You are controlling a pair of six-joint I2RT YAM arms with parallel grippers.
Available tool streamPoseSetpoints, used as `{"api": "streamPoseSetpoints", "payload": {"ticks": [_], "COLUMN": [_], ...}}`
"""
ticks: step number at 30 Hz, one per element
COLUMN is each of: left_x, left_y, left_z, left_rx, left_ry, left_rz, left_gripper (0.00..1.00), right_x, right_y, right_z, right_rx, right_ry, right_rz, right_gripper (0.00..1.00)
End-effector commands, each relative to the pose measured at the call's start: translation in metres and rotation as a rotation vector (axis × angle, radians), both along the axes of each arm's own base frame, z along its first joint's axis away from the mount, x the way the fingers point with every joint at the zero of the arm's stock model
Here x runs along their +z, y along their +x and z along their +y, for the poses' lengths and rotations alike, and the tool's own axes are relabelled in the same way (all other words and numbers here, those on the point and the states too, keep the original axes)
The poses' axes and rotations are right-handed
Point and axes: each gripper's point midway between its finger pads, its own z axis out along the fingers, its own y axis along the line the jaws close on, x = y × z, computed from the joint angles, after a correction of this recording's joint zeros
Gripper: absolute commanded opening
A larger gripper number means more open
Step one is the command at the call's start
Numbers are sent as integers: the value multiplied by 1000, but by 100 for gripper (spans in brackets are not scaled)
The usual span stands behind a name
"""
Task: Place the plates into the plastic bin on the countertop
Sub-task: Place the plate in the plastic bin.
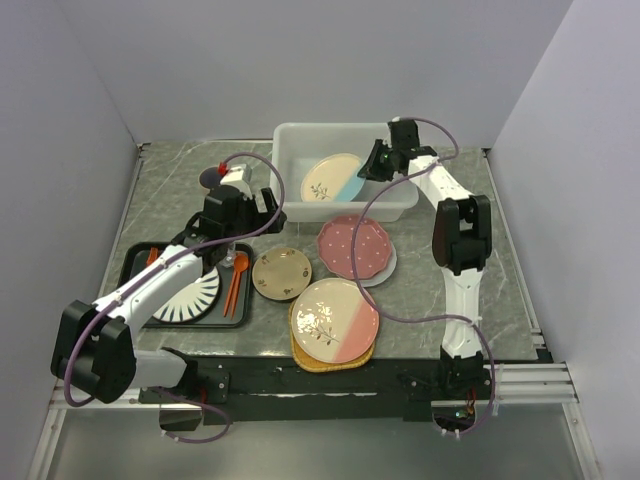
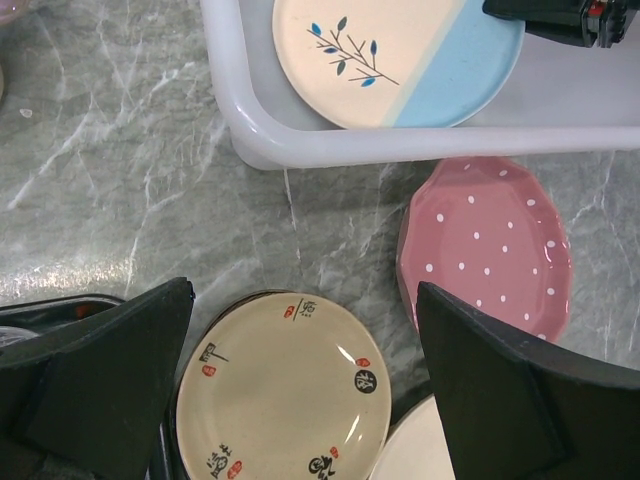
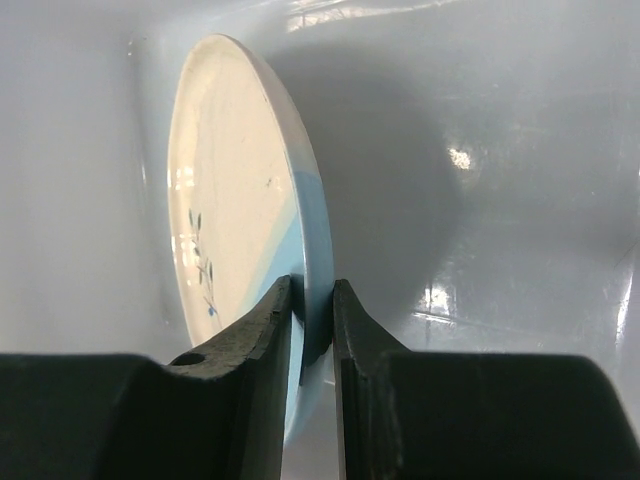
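Pinching tilted blue plate (image 3: 240, 200) by its rim, right end effector (image 3: 312, 300) inside bin (image 3: 480, 200); releasing now risks chipping; left end effector (image 2: 305, 290) spread.

Seven plates (image 1: 335, 318) are visible, along with one plastic bin (image 1: 300, 130) and one black tray (image 1: 190, 323).

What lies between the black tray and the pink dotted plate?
The small tan plate, lying flat on the countertop; the top external view shows it.
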Motion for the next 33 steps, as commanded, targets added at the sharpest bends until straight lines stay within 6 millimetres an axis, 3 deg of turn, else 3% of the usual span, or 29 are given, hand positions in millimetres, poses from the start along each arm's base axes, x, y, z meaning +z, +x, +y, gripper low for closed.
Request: {"api": "streamPoseSetpoints", "payload": {"ticks": [1, 8, 14, 18, 19, 22, 25, 31, 33], "left_x": [10, 6, 3, 1, 2, 0, 1, -3, -2], "left_y": [1, 1, 1, 0, 0, 0, 0, -1, 0], "left_z": [-3, -5, -7, -9, -9, -9, -10, -10, -10], "left_rx": [-9, -15, -23, -30, -32, -32, -32, -33, -34], "left_ry": [-35, -39, -48, -53, -55, -51, -53, -50, -53], "left_rz": [-36, -27, -16, -6, -9, -5, -5, 3, 1], "left_gripper": [99, 99, 99, 99, 99, 99, 99, 99, 99], "right_x": [-27, -30, -15, 2, 4, 30, 56, 117, 129], "right_y": [-5, -5, -4, -2, -3, -5, -5, -11, -14], "right_z": [-9, -20, -23, -29, -28, -28, -22, -8, -1], "right_rx": [19, 0, -4, -27, -25, -41, -35, -21, -1], "right_ry": [-129, -189, -205, -243, -254, -283, -265, -204, -171], "right_rz": [45, 55, 30, -12, -20, -82, -159, -309, -342], "right_gripper": [22, 32, 39, 53, 62, 80, 86, 90, 92]}}
